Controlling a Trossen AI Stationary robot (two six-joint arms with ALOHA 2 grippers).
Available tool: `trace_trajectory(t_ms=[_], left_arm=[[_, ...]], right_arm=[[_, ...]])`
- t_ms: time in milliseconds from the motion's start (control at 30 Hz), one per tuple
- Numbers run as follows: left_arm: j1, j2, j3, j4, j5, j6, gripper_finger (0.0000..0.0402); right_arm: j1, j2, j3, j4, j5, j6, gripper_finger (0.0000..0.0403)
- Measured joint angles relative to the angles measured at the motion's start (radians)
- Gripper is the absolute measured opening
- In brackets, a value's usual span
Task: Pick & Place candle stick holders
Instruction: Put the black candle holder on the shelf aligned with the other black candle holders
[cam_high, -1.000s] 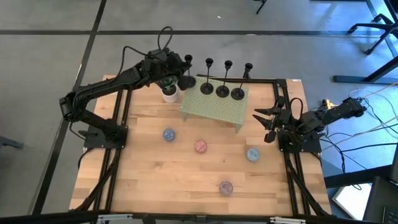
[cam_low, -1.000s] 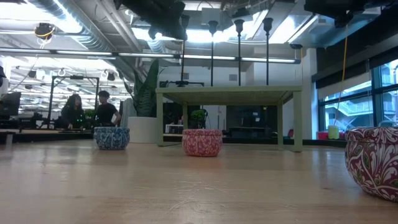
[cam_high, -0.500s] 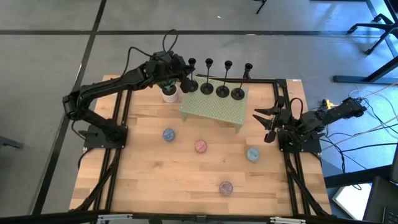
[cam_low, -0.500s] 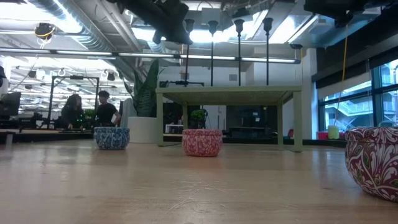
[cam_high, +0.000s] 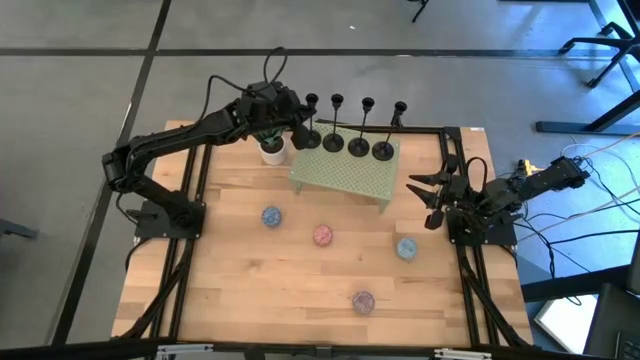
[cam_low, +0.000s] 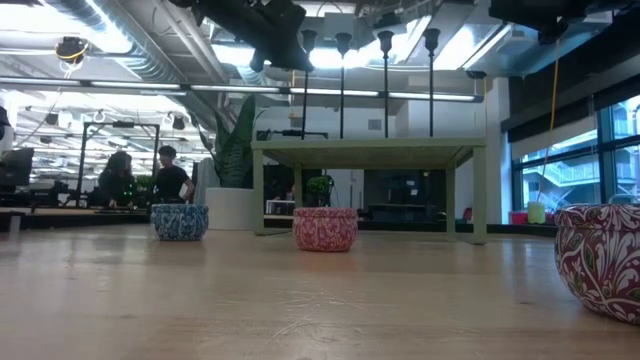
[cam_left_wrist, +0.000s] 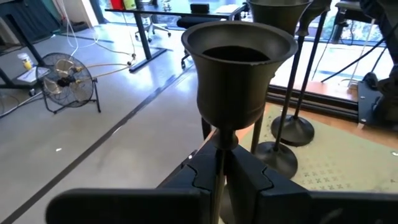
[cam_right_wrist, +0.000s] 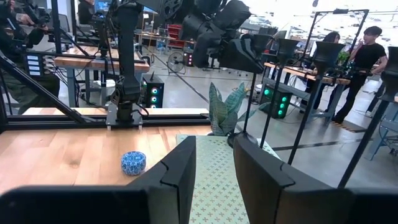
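Note:
Four black candle stick holders show at the far side of the table. Three stand by their disc bases (cam_high: 358, 148) on the green perforated stand (cam_high: 345, 178). My left gripper (cam_high: 294, 112) is shut on the fourth holder (cam_high: 309, 120) at the stand's far left corner. Its cup fills the left wrist view (cam_left_wrist: 239, 68), and its stem shows in the low view (cam_low: 305, 90). My right gripper (cam_high: 430, 195) waits open and empty near the table's right edge (cam_right_wrist: 214, 168). My left gripper pinches the holder's thin stem (cam_left_wrist: 220, 163) between its two fingers, just below the cup. The fingers come level from the table's left and lie across the stem. The holder stands upright, its base (cam_high: 307, 139) at the stand's corner. Whether the base rests there, I cannot tell.
A white pot with a small green plant (cam_high: 272, 150) stands just left of the stand, under my left arm. Several small speckled round pieces lie on the wooden table: blue (cam_high: 271, 215), pink (cam_high: 322, 234), blue (cam_high: 405, 247), purple (cam_high: 362, 300). People show in the room behind.
My left gripper has carried the holder a little toward the table's right edge, closer to the three holders on the green stand. The holder has stayed upright in the shut fingers.

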Motion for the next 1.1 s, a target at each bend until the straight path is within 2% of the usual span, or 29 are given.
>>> trace_trajectory(t_ms=[567, 1100], left_arm=[[0.000, 0.000, 0.000, -0.002, 0.001, -0.018, 0.0023], [-0.001, -0.003, 0.000, -0.010, 0.001, 0.009, 0.0085]], right_arm=[[0.000, 0.000, 0.000, 0.000, 0.000, 0.001, 0.0113], [0.000, 0.000, 0.000, 0.000, 0.000, 0.002, 0.0113]])
